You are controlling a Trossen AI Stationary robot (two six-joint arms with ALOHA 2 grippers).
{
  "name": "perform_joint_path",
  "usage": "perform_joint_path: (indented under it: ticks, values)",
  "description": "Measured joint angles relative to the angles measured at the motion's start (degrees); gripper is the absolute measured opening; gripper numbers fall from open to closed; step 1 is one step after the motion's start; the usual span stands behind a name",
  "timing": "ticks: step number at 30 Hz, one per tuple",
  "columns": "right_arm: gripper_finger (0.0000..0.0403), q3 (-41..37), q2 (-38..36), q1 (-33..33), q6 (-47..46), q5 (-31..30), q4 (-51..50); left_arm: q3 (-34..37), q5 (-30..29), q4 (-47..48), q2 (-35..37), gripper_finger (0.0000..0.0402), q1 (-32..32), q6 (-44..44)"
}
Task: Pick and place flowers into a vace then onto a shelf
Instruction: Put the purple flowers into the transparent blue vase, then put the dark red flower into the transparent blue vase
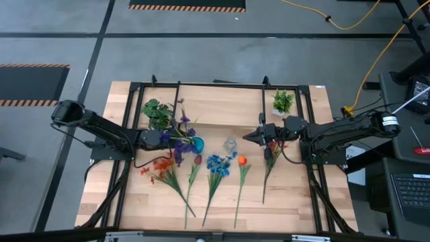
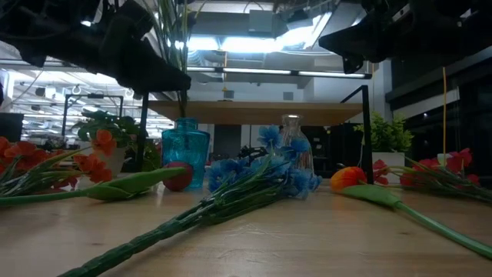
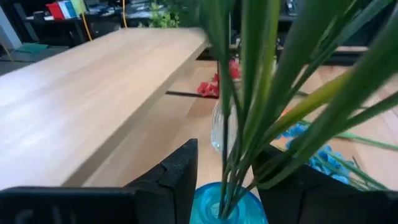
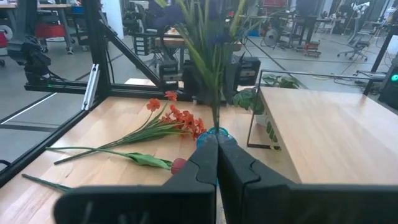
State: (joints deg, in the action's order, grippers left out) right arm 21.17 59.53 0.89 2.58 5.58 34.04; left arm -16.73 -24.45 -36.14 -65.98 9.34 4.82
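Stems of the purple spray (image 1: 183, 129) stand in the blue glass vase (image 1: 197, 143) on the counter (image 1: 289, 195), just in front of the shelf (image 1: 228, 111). The left pincer (image 1: 168, 138) sits at the vase's mouth, fingers parted either side of the stems and not squeezing them. To finish this step well, I would draw it back level and slowly, so no leaf catches and tips the vase.

The other flowers lie flat on the counter: the orange spray (image 1: 161, 168), the blue spray (image 1: 216, 165), the orange bud (image 1: 242, 160) and the red spray (image 1: 272, 151). The right pincer (image 1: 250, 136) hangs together, empty, beside a clear glass vase (image 1: 231, 144).

The left wrist view shows the stems dropping into the vase's opening. The low view shows the vase standing upright and the shelf plank above it. The high view gives the whole layout.
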Motion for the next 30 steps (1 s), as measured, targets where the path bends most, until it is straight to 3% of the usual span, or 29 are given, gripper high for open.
perform_joint_path:
  ticks: [16, 30]
  values:
    - [0.0005, 0.0, 0.0, -0.35, -0.72, -0.02, -0.54, 0.0, 0.06, 20.14, 17.1, 0.0144, 2.65, 2.0]
    - [0.0005, 0.0, 0.0, -0.35, -0.64, -0.07, -0.56, 0.0, -4.63, 31.08, 24.55, 0.0143, 8.32, 4.49]
